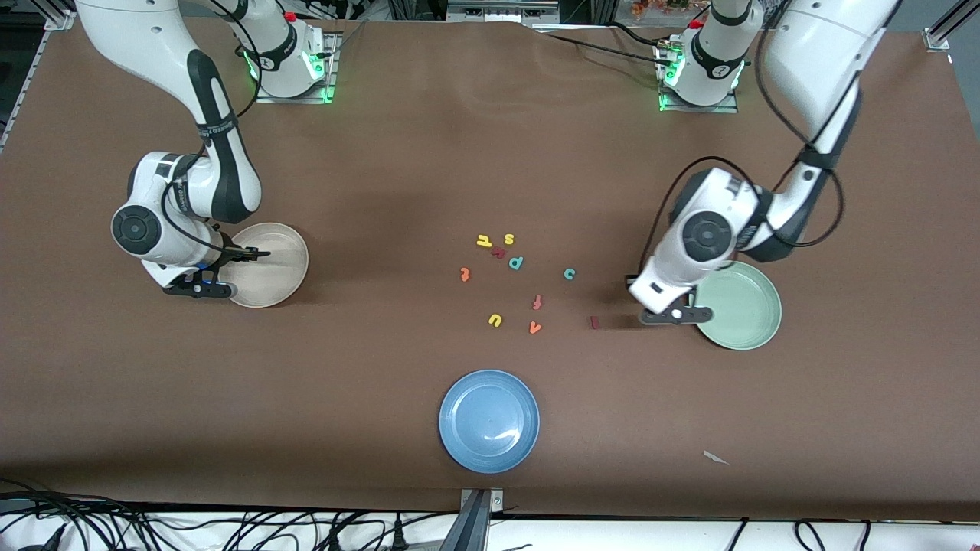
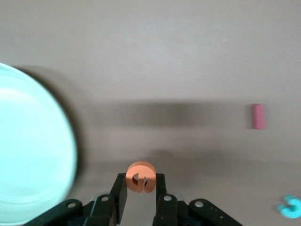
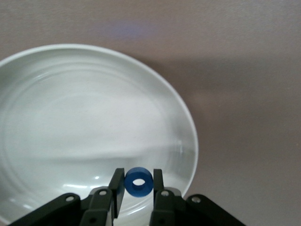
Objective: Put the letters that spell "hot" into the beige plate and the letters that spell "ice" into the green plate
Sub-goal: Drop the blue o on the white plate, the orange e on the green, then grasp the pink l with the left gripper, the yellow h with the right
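My right gripper (image 3: 138,180) hangs over the beige plate (image 3: 84,113), shut on the blue "o" (image 3: 130,184). In the front view this gripper (image 1: 251,253) is above that plate (image 1: 285,269). My left gripper (image 2: 141,181) is shut on the orange "e" (image 2: 140,169) over bare table, just beside the green plate (image 2: 33,150). From the front, it (image 1: 677,314) sits at the rim of this plate (image 1: 746,306). On the table lie the dark red "i" (image 1: 595,322), teal "c" (image 1: 569,273), yellow "h" (image 1: 484,241) and small orange "t" (image 1: 464,274).
Other letters lie mid-table: a yellow "s" (image 1: 509,239), teal "p" (image 1: 517,262), reddish "f" (image 1: 537,302), yellow "u" (image 1: 494,320) and orange "v" (image 1: 535,327). A blue plate (image 1: 489,421) stands nearer the front camera. A paper scrap (image 1: 716,458) lies near the front edge.
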Controlling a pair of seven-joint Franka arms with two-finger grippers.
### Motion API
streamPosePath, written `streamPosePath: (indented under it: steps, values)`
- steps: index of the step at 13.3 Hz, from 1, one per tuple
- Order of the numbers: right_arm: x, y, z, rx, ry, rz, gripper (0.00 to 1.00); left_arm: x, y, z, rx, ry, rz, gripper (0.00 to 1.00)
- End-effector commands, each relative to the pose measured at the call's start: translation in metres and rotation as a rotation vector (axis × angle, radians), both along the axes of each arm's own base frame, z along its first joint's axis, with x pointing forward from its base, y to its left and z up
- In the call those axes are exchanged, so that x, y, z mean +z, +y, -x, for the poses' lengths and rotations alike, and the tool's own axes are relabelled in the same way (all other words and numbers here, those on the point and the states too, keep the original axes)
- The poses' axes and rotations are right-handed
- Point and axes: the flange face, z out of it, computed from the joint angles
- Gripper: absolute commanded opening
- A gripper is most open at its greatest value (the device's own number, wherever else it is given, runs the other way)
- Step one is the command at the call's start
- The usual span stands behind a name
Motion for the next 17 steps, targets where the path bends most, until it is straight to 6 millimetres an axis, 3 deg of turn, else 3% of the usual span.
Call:
streamPosePath:
  steps: [1, 3, 5, 6, 7, 8, 11, 13, 17]
  values:
    - [0.008, 0.000, -0.002, 0.006, -0.013, -0.016, 0.80, 0.012, 0.048, -0.007, -0.094, 0.020, -0.004, 0.22]
    - [0.023, 0.011, -0.001, 0.033, -0.008, -0.044, 0.99, 0.005, 0.082, -0.011, -0.144, 0.040, -0.004, 0.22]
    - [0.049, 0.055, 0.003, 0.149, -0.001, -0.115, 0.99, -0.005, 0.102, -0.013, -0.184, 0.058, -0.005, 0.27]
    - [0.065, 0.074, 0.003, 0.183, -0.026, -0.139, 0.99, -0.006, 0.104, -0.013, -0.191, 0.057, -0.011, 0.53]
    - [0.076, 0.101, 0.005, 0.233, -0.043, -0.162, 0.99, -0.007, 0.105, -0.013, -0.200, 0.060, -0.011, 0.91]
    - [0.079, 0.132, 0.009, 0.288, -0.050, -0.180, 0.99, -0.005, 0.105, -0.014, -0.215, 0.057, -0.010, 1.00]
    - [0.079, 0.241, 0.028, 0.483, -0.119, -0.234, 0.99, 0.010, 0.095, -0.023, -0.150, 0.028, 0.005, 1.00]
    - [0.062, 0.296, 0.047, 0.578, -0.159, -0.266, 0.99, 0.019, 0.056, -0.025, -0.059, -0.001, 0.012, 1.00]
    - [0.038, 0.390, 0.085, 0.740, -0.264, -0.316, 0.99, 0.012, -0.008, -0.033, 0.097, -0.013, 0.056, 1.00]
